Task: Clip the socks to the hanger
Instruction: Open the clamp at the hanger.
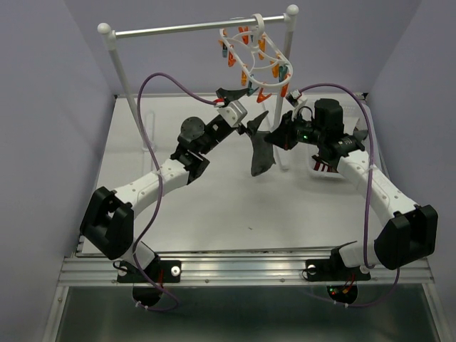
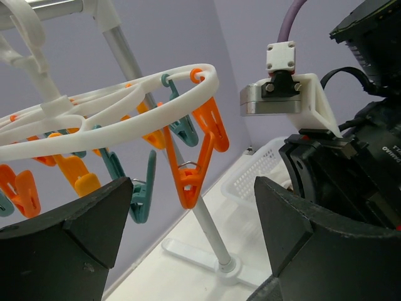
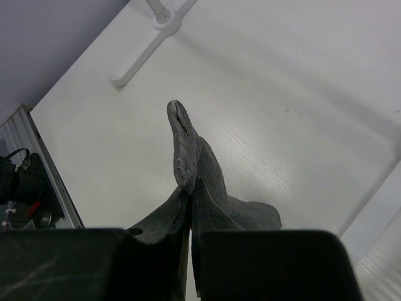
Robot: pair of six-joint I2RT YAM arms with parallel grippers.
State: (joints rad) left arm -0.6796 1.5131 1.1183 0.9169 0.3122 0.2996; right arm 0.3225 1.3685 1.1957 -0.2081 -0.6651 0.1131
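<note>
L hand (image 2: 191,194) spread; orange clip (image 2: 188,179) on hanger (image 2: 125,100) hung upright just ahead, betw. its fingers. R hand (image 3: 191,237) pinched grey sock (image 3: 188,157), dangling near, to its L.

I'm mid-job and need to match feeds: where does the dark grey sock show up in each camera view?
Top external: the dark grey sock hangs over the middle of the table from the right pincer.
Left wrist: only a sliver of it at the bottom edge, beside the right-hand finger.
Right wrist: lower centre, pinched between that pincer's fingers, its free end pointing up the picture.
Shared landmark: the rail stand; a post or foot of it shows in all three views.
</note>
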